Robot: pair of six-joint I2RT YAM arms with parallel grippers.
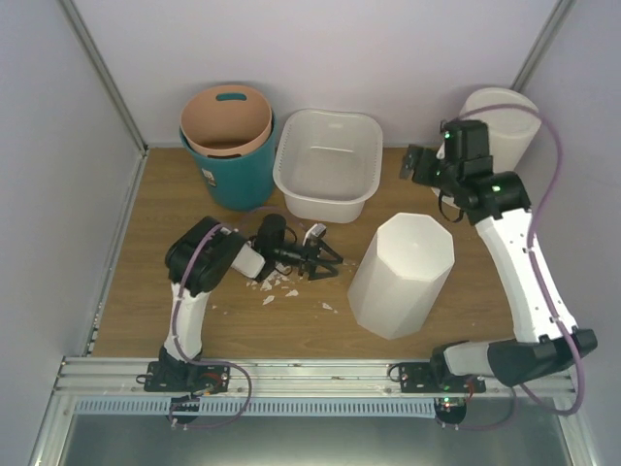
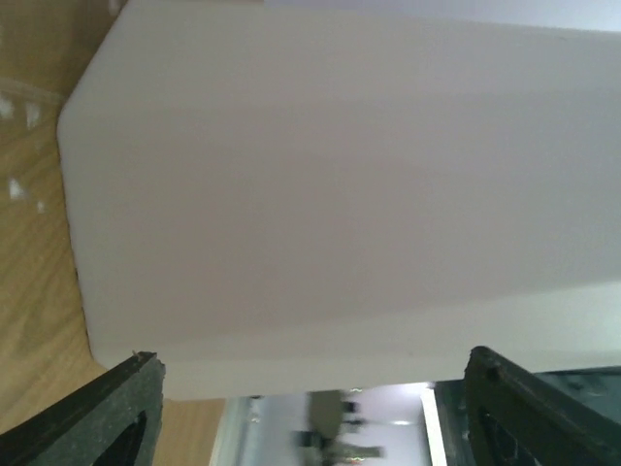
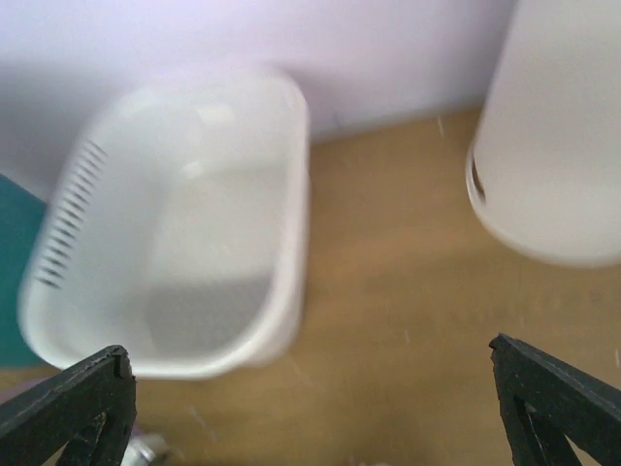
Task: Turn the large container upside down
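Note:
The large container [image 1: 328,163], a wide white rectangular tub with slotted sides, stands upright and empty at the back middle of the table. It also shows in the right wrist view [image 3: 175,223], at the left. My right gripper [image 1: 415,163] hovers open and empty just right of the tub, above the table. My left gripper [image 1: 328,260] hovers low over the table in front of the tub, open and empty, pointing right at the octagonal bin [image 1: 400,275].
A teal round bin [image 1: 228,146] with a tan liner stands left of the tub. A tall white octagonal bin [image 2: 340,175] stands upside down at centre right. A tall round white bin [image 1: 505,124] stands at the back right. White scraps [image 1: 277,283] lie by my left gripper.

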